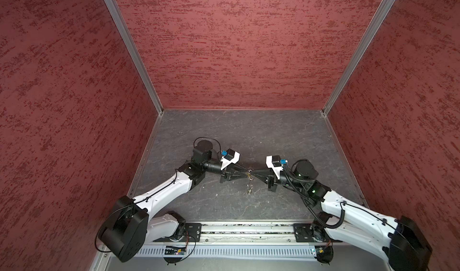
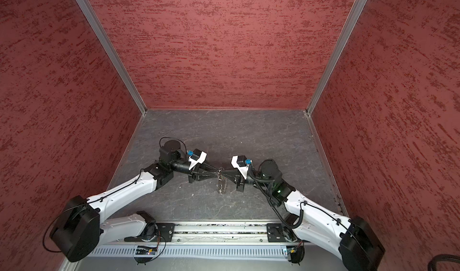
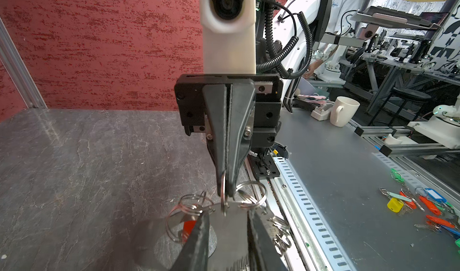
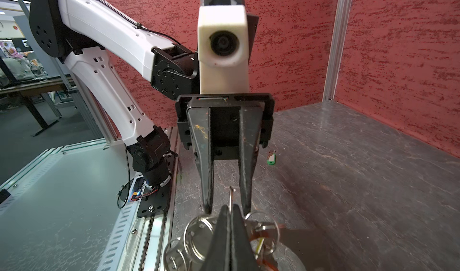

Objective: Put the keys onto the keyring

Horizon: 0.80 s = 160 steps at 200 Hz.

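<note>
Both grippers meet tip to tip above the middle of the table. My right gripper (image 4: 230, 208) (image 1: 252, 174) is shut on one ring of the keyring (image 4: 199, 232), which it holds edge-on. The rest of the keyring (image 1: 249, 186) (image 2: 221, 186) hangs down toward the table. My left gripper (image 3: 227, 215) (image 4: 226, 207) is open, its fingers standing on either side of that ring. A smooth grey surface shows between them in the left wrist view; I cannot tell what it is. A red key (image 3: 189, 226) and a yellow key (image 4: 259, 243) hang among the rings. A green key (image 4: 271, 159) lies on the table behind the left gripper.
Red walls close the table on three sides, and a metal rail (image 1: 249, 230) runs along its front edge. Outside the cell, a steel bench carries a pile of coloured key tags (image 3: 410, 205) and a white mug (image 3: 343, 114).
</note>
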### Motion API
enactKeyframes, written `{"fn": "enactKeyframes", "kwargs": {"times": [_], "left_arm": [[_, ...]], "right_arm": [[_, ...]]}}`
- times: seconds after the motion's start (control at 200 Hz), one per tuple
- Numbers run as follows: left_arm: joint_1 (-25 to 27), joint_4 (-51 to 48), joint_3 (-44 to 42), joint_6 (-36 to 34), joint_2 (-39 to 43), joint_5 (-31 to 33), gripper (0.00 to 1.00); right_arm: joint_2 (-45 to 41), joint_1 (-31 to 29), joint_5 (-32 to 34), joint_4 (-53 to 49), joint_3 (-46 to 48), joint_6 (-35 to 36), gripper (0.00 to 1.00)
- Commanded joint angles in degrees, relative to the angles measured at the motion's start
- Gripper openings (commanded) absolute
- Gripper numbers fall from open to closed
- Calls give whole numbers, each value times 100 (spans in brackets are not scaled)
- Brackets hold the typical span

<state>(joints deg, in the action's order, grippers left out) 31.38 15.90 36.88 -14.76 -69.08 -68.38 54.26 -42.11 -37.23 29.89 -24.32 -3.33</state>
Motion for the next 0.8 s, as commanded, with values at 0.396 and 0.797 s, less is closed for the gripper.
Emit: {"fn": "enactKeyframes", "kwargs": {"times": [0.396,0.797], "left_arm": [[53,-21,269,176,-224,-63,10],[64,-39,233,217,-134,691,0]], "right_arm": [[171,10,-83,886,155,-185,0],[-126,5,564,-227,-18,197,17]]}}
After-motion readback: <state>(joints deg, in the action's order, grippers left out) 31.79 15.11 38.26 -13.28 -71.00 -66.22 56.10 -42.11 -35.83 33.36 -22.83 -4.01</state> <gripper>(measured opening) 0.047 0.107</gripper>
